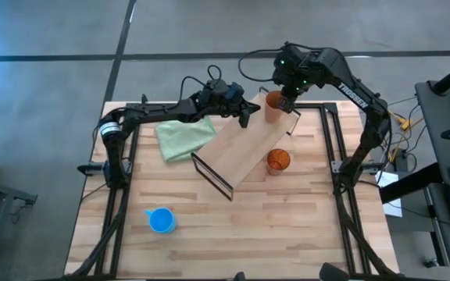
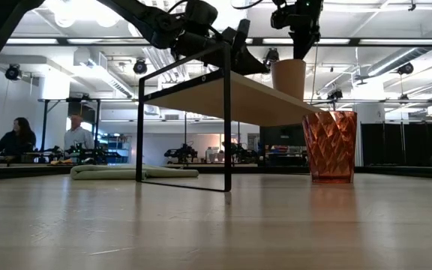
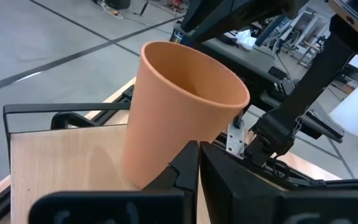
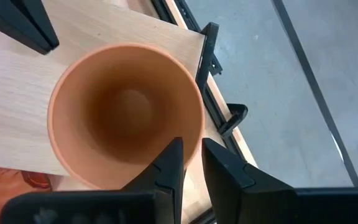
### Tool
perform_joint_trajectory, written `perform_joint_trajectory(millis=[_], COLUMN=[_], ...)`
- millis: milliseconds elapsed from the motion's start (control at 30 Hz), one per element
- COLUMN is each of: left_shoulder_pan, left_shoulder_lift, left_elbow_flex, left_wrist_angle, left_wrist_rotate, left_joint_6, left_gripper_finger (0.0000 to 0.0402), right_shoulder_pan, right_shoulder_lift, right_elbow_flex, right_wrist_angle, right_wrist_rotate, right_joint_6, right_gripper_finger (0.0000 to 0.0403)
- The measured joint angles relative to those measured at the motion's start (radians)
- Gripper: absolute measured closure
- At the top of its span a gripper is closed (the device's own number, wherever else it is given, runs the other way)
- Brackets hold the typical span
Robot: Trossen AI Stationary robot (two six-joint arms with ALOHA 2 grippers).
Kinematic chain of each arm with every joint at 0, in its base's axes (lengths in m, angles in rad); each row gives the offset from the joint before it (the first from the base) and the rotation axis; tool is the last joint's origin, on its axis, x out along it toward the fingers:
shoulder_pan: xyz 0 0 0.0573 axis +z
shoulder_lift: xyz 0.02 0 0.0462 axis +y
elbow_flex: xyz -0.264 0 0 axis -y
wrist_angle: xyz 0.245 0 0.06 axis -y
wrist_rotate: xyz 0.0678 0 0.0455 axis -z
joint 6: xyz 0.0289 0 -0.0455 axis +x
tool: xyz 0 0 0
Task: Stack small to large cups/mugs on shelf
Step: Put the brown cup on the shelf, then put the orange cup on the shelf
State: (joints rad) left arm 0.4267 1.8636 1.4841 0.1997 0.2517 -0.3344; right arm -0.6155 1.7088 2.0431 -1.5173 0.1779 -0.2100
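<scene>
The orange-brown cup (image 1: 273, 106) stands upright on the far right end of the light-wood shelf (image 1: 244, 148), which lies aslant across the table on black wire legs. My right gripper (image 1: 285, 100) is above the cup and shut on it. My left gripper (image 1: 247, 117) hovers shut over the shelf's far end, just left of the cup; the high view shows a small gap between them. The translucent red tumbler (image 1: 279, 161) stands on the table against the shelf's right side. The bright blue cup (image 1: 161, 220) stands alone near the table's near left corner. My right gripper (image 4: 192, 149) holds the orange-brown cup by its rim (image 4: 199, 127), one finger inside the opening (image 4: 166, 168) and one outside (image 4: 232, 174). The fingers come from above, pointing down. The cup is upright, and its base (image 2: 289, 96) sits on the shelf board.
A pale green cloth (image 1: 184, 134) lies on the table left of the shelf, under my left arm. The table's black frame rail (image 1: 328, 125) runs close behind and right of the cup. Bare wood lies across the near half of the table (image 1: 272, 234).
</scene>
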Motion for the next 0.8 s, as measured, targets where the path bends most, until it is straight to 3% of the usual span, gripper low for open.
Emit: perform_joint_trajectory(millis=[333,567,800], left_shoulder_pan=[0.001,-0.001,-0.056], left_shoulder_lift=[-0.038,-0.196,-0.408], left_elbow_flex=[-0.001,-0.003,-0.028], left_wrist_angle=[-0.031,-0.314,-0.527], left_wrist_rotate=[0.054,0.066,0.068], left_joint_6=[0.0,0.058,0.109], left_gripper_finger=[0.0402,0.0402,0.0402], right_shoulder_pan=[0.003,0.02,0.093], right_shoulder_lift=[-0.047,-0.184,-0.349], right_elbow_flex=[0.111,0.125,0.053], right_wrist_angle=[-0.052,-0.053,-0.053], right_wrist_rotate=[0.0,-0.003,-0.202], right_joint_6=[0.084,0.102,0.237], right_gripper_finger=[0.0351,0.0351,0.0351])
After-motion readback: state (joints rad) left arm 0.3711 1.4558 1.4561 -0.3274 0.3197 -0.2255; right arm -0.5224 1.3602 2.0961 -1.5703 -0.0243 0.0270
